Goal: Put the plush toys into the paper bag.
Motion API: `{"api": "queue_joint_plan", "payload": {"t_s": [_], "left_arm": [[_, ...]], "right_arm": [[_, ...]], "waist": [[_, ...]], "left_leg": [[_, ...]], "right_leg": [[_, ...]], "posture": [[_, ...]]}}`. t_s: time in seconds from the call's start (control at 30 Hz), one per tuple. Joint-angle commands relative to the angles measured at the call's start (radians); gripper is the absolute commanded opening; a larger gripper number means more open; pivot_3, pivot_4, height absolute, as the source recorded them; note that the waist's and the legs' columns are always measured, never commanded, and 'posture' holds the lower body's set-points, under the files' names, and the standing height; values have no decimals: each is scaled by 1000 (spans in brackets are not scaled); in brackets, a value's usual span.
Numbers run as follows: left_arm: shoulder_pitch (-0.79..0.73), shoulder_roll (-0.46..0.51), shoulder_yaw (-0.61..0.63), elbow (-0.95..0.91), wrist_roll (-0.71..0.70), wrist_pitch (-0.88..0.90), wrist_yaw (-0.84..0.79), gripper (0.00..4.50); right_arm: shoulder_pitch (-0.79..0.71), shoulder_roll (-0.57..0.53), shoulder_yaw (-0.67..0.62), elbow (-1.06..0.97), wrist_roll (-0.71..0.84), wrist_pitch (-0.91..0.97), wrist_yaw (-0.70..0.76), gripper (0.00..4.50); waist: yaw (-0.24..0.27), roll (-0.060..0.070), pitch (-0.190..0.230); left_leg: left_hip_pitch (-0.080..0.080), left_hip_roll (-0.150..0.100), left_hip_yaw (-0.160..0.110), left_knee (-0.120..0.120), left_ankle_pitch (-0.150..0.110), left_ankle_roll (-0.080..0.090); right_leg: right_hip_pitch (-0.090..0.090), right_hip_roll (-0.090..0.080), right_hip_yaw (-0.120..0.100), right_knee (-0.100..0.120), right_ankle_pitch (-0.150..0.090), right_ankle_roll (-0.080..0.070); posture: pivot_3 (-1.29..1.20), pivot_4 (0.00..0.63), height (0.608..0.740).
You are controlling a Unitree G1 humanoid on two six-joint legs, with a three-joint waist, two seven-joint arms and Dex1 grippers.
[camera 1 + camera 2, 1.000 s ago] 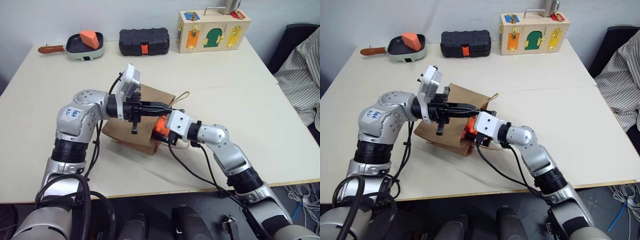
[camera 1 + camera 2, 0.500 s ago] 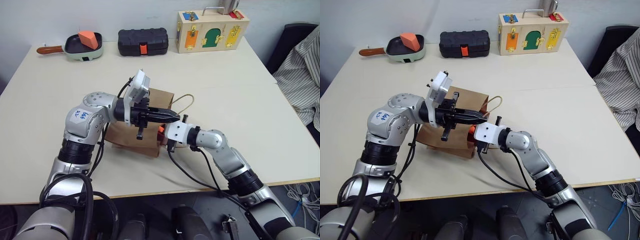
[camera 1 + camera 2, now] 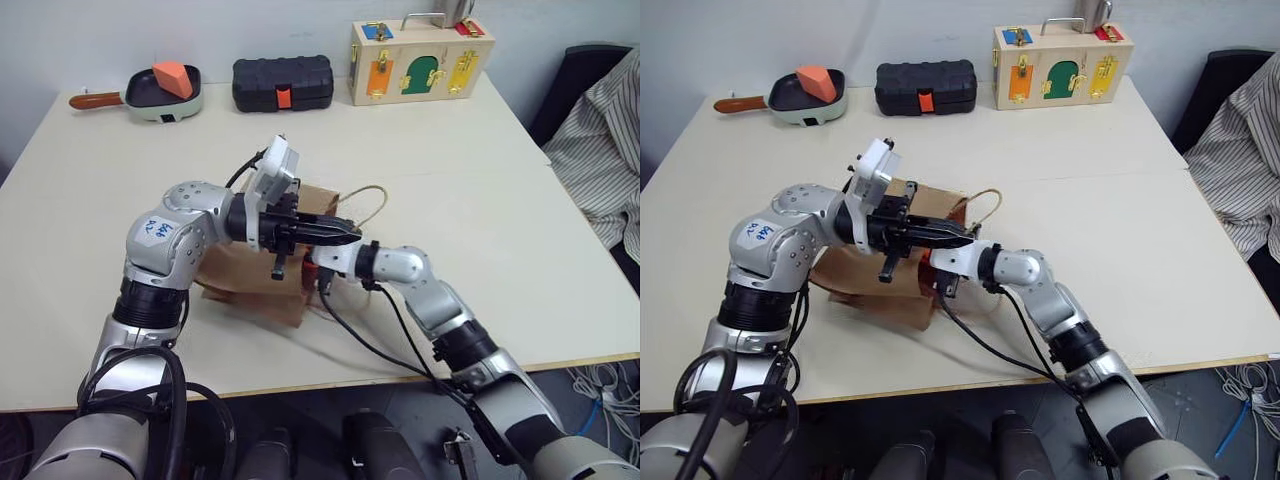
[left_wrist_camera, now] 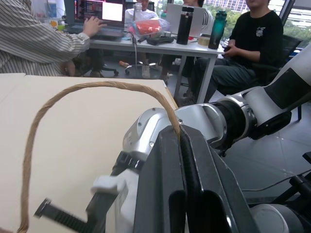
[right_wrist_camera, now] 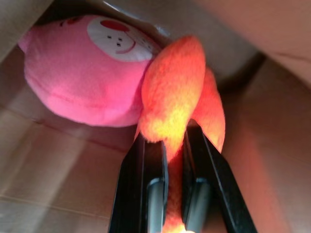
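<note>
The brown paper bag [image 3: 238,268] lies on its side mid-table, mouth toward my right arm. My left gripper [image 3: 345,237] is shut on one twine handle [image 4: 87,87], holding the mouth up; the other handle [image 3: 372,197] loops free beside it. My right gripper [image 5: 171,136] reaches inside the bag, shut on a fold of the orange plush toy [image 5: 175,92]. The pink plush toy [image 5: 82,73] with its cartoon face lies deeper in the bag, touching the orange one. From the head views only a sliver of orange [image 3: 926,263] shows at the mouth.
Along the table's far edge stand a pan holding an orange wedge block [image 3: 171,76], a black case [image 3: 283,82] and a wooden lock box [image 3: 420,60]. Striped cloth [image 3: 600,140] hangs off the right. People sit at a desk [image 4: 160,46] beyond the table.
My right gripper has pushed left into the bag's mouth and closed on the orange plush. The left gripper keeps its hold on the handle.
</note>
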Motion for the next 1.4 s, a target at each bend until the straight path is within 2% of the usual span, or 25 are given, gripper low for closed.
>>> {"api": "queue_joint_plan", "payload": {"t_s": [0.03, 0.1, 0.3, 0.5, 0.73, 0.83, 0.93, 1.03, 1.17, 1.4], "left_arm": [[-4, -6, -6, -51, -23, 2, 5, 0], [-3, -2, -3, -53, -24, 4, 8, 0], [9, 6, 1, -50, -20, -2, 11, 0], [13, 4, -1, -47, -23, -3, 15, 0], [15, 12, -5, -42, -35, -3, 19, 0], [10, 13, -7, -30, -34, -7, 17, 0], [2, 9, -10, -21, -32, -8, 20, 0], [2, 8, -12, -29, -37, -3, 23, 0], [5, 15, -14, -44, -46, 2, 16, 0], [-8, 8, -18, -26, -41, -7, 19, 0]], "right_arm": [[-43, 39, 40, 63, -37, -73, -9, 24], [-31, 42, 23, 62, -18, -52, 3, 24], [41, -2, -17, -102, 46, 30, 60, 2059], [167, -109, -108, -471, 167, 261, 115, 4117], [307, -289, -267, -789, 369, 496, 179, 4117], [352, -328, -310, -836, 424, 551, 171, 4117], [379, -369, -320, -842, 397, 547, 149, 4117], [432, -443, -349, -858, 371, 516, 156, 4117], [569, -590, -389, -855, 303, 365, 218, 4117], [584, -610, -291, -725, 114, 102, 173, 4117]], "waist": [[-4, 0, 0], [-8, 0, 0], [-13, 0, 0], [-6, 0, 0], [16, 0, 0], [22, 0, 0], [30, 0, 0], [41, 0, 0], [63, 0, 0], [66, 0, 0]], "left_leg": [[0, 0, 0, 0, 0, 0], [0, 0, -1, 0, 0, 0], [0, 0, -3, 0, 0, 0], [-1, -1, -4, 0, 0, 0], [-1, -1, -4, 0, 0, 0], [-1, -1, -4, -1, 0, 0], [-1, -1, -4, 0, 0, 0], [-1, -1, -4, -1, 0, 0], [-2, -2, -4, -1, 0, 0], [-1, -2, -2, -1, 0, 0]], "right_leg": [[0, 0, 0, 0, 0, 0], [0, 0, 0, 0, 0, 0], [0, 0, -1, 7, 0, 0], [0, -1, -1, 6, 0, 0], [0, 0, 0, 4, 0, 0], [1, 0, 0, -1, 0, 0], [1, 0, 1, -2, 0, 0], [1, 0, 1, -2, 0, 0], [1, -1, 2, -3, 0, 0], [2, 1, 3, -2, 0, 0]], "posture": [[0, 150, 740], [0, 150, 740], [0, 150, 740], [0, 150, 740], [0, 150, 740], [0, 150, 740], [0, 150, 740], [0, 150, 740], [0, 150, 740], [0, 150, 740]]}}
